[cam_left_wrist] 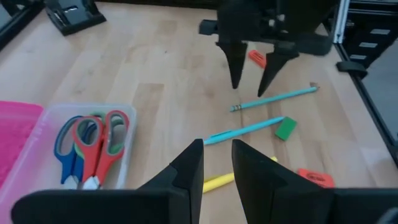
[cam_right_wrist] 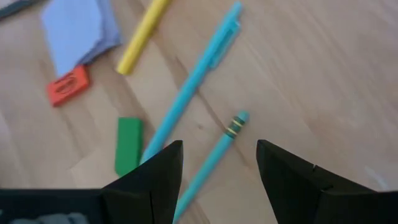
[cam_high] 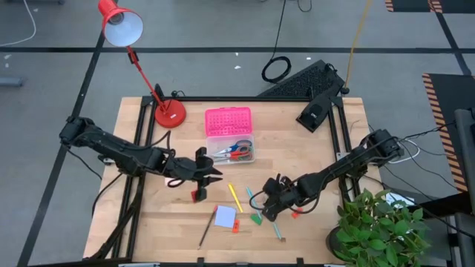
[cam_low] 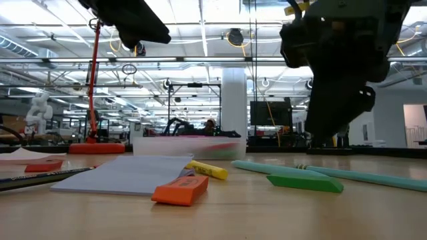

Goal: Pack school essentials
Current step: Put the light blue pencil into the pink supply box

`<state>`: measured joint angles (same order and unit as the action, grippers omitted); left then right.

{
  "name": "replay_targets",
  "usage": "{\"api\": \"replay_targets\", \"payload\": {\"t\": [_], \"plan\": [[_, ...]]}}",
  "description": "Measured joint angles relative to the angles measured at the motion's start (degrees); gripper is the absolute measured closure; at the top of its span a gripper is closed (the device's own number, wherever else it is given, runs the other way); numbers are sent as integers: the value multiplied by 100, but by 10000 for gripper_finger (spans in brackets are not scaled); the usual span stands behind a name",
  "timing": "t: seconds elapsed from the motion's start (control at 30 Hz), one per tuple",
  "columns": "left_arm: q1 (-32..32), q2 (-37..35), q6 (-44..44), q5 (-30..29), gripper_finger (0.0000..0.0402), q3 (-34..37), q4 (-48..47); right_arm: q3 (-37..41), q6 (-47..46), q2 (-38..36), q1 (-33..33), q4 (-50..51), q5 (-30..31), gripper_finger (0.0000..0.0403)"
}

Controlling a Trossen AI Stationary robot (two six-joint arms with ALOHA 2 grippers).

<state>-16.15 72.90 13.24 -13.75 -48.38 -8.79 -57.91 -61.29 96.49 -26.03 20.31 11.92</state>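
High view looked straight down over whole table (cam_high: 312, 148). Low view sat at tabletop level, facing room. Wrist views looked past own fingers, close above wood. All four shared green eraser (cam_high: 256, 219) (cam_low: 305, 182) (cam_left_wrist: 285, 128) (cam_right_wrist: 128, 145).

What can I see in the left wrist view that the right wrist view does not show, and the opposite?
Only the left wrist view shows the clear box holding the scissors, the pink lid, and the right claw open above the table. Only the right wrist view shows the blue note pad. Both share the yellow pencil, the long teal pen, the teal pencil, the green eraser and an orange eraser.
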Motion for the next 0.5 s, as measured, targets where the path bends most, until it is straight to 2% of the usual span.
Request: {"api": "replay_targets", "payload": {"t": [0.27, 0.5], "plan": [[215, 0, 61, 9, 316, 0, 8, -3, -104, 29, -11, -255, 17, 207], [209, 0, 76, 21, 316, 0, 16, -219, 66, 479, 53, -207, -145, 207]]}}
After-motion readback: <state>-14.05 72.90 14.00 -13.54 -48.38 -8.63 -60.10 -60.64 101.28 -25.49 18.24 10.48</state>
